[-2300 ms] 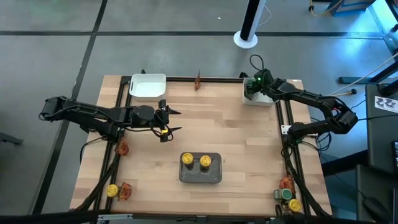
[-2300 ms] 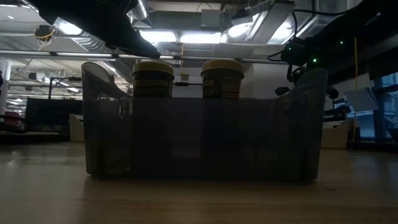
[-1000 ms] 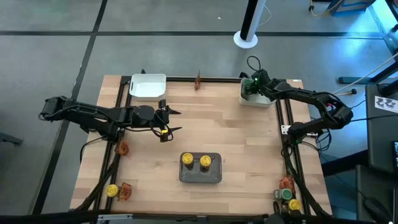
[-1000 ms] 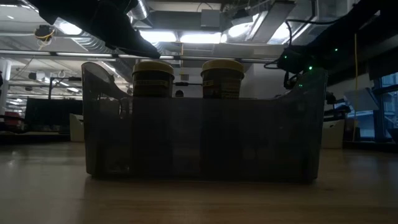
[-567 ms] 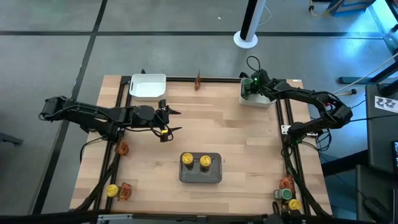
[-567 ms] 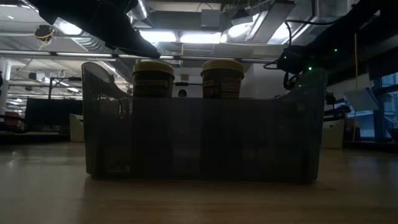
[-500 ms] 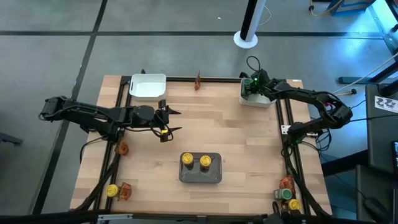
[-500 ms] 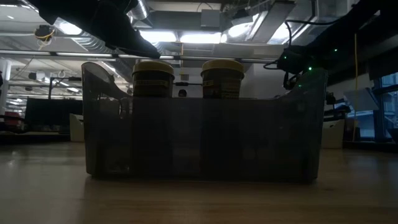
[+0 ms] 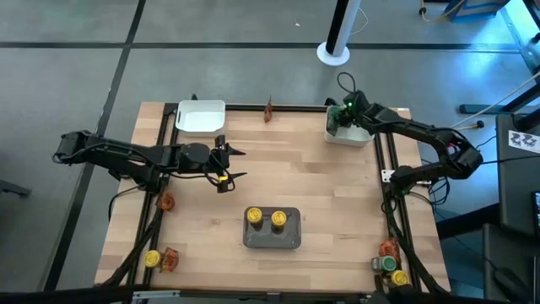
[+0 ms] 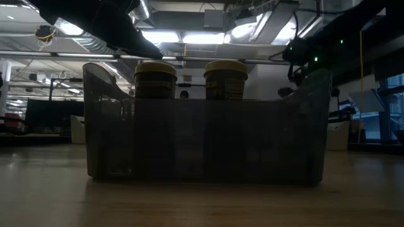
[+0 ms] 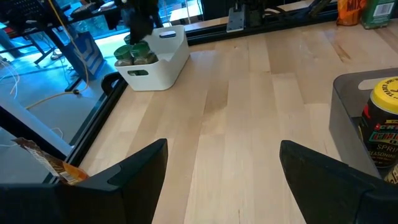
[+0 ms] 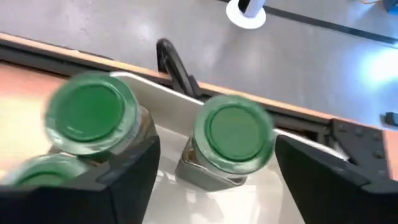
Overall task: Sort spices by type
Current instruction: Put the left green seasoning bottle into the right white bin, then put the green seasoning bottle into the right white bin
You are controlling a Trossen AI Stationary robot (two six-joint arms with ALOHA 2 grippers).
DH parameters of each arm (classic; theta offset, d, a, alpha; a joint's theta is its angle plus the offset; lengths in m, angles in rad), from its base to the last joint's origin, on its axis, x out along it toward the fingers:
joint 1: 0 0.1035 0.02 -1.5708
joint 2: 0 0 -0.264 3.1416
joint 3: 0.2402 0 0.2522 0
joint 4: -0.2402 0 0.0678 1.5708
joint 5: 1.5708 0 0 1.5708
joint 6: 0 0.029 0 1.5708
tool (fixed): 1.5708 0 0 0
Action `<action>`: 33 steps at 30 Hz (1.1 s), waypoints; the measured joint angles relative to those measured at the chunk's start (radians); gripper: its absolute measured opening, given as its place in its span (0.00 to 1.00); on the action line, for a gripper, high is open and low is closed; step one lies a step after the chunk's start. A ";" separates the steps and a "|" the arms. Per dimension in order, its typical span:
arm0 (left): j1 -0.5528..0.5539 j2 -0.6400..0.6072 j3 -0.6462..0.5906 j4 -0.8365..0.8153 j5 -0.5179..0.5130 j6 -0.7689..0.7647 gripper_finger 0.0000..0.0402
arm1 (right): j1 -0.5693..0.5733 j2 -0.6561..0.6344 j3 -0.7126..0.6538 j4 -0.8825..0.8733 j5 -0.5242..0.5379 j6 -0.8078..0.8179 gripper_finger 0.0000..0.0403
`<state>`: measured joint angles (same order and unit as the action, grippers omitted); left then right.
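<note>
Two yellow-lidded jars (image 9: 266,218) sit side by side in the grey tray (image 9: 272,240) near the front middle of your table (image 9: 287,177) in the high view, their lids bright and round; more spices wait off the board, a yellow-lidded jar (image 9: 152,258) beside a reddish packet (image 9: 170,260) at the front left, another packet (image 9: 165,202) on the left rail, one standing packet (image 9: 268,109) at the far edge, and a packet (image 9: 389,248), a green-lidded jar (image 9: 387,264) and a yellow lid (image 9: 400,278) at the front right. You see the white tray at far left (image 9: 201,116) with nothing in it, and the white tray at far right (image 9: 349,135) under the right gripper (image 9: 344,116); the left gripper (image 9: 229,165) hangs over bare wood left of centre, fingers spread on nothing. From the low view you look through the translucent grey tray (image 10: 205,135) at the two jars (image 10: 189,79), dark labels under yellow lids. Your left wrist view shows its fingers (image 11: 134,171) wide apart, a yellow-lidded jar with a red and black label (image 11: 382,130) in the grey tray's corner, and green-lidded jars (image 11: 134,55) in the far white tray. Your right wrist view looks down on green-lidded glass jars (image 12: 235,134) standing in the white tray (image 12: 168,93), its fingers (image 12: 134,171) parted and clear of the nearest jar.
</note>
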<state>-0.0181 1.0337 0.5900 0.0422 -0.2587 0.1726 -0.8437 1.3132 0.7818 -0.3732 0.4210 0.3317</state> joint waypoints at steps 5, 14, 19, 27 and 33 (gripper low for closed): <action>0.000 0.000 0.000 0.000 0.000 0.000 0.73 | 0.000 -0.059 0.100 -0.159 -0.053 -0.024 0.79; 0.000 0.000 0.000 0.000 0.000 0.000 0.73 | 0.130 -0.144 0.231 -0.395 -0.136 -0.099 0.78; 0.000 0.000 0.000 0.000 0.000 -0.001 0.73 | 0.274 -0.166 0.281 -0.494 -0.136 -0.101 0.78; 0.000 0.000 0.000 0.000 0.000 -0.008 0.73 | 0.539 -0.166 0.307 -0.648 -0.145 -0.028 0.78; 0.000 0.000 0.000 0.000 0.000 -0.008 0.73 | 0.732 -0.166 0.307 -0.691 -0.145 0.077 0.78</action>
<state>-0.0181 1.0339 0.5900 0.0425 -0.2585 0.1646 -0.1118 1.1473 1.0885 -1.0642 0.2759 0.4088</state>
